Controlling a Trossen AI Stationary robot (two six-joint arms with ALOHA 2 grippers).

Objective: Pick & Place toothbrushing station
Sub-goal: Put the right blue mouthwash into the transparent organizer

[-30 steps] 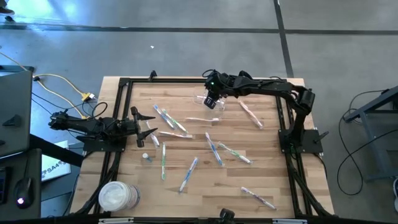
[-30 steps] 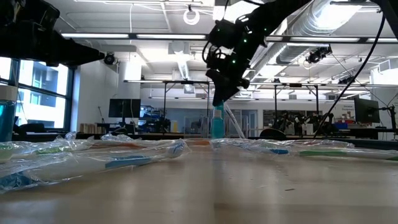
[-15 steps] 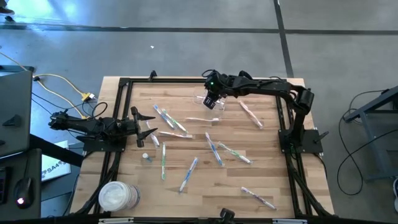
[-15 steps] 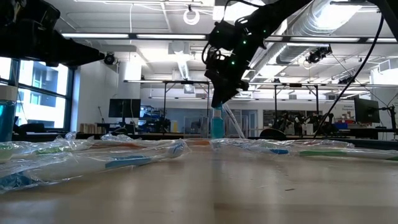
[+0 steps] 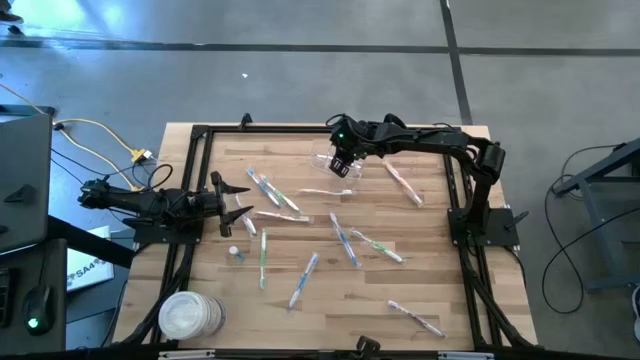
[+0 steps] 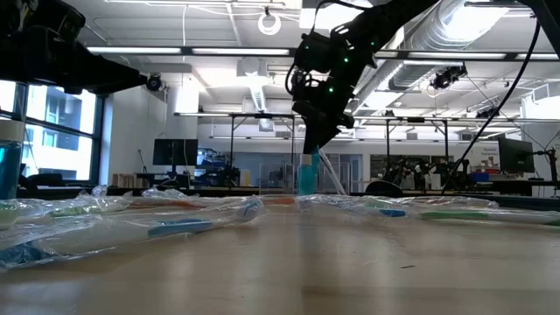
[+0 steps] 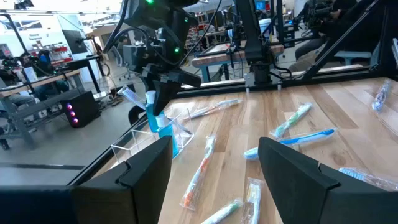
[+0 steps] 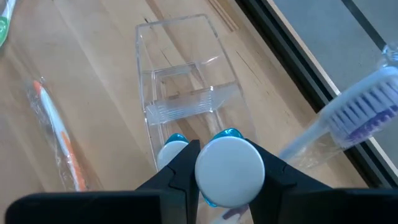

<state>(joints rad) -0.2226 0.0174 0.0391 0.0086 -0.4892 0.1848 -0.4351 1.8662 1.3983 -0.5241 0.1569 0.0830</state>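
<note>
A clear plastic cup [image 5: 338, 163] stands at the table's far middle and also shows in the right wrist view [image 8: 184, 81]. In it stand a wrapped toothbrush [image 8: 364, 112] and a white-capped blue bottle. My right gripper [image 5: 343, 158] is right above the cup, shut on another small blue bottle [image 8: 230, 163] with its white cap pointing up. My left gripper [image 5: 238, 201] is open and empty at the table's left side, level above the wood. Several wrapped toothbrushes [image 5: 344, 241] lie flat on the table, and a small tube [image 5: 235, 254] lies near the left. My right gripper pinches the blue bottle near its round upper end [image 8: 230, 163] between its two fingers [image 8: 180, 171]. The fingers come from above, pointing down. The bottle stands upright, cap up, over the cup's near compartment. Whether it rests on the cup's bottom, I cannot tell.
A round tub with a white lid stands at the near left corner. A black frame [image 5: 200, 135] runs around the tabletop. Loose toothbrushes lie across the middle and right [image 5: 415, 318]. Bare wood shows between the cup and the right arm's base [image 5: 480, 215].
My right gripper has moved down slightly above the cup, still shut on the upright bottle.
</note>
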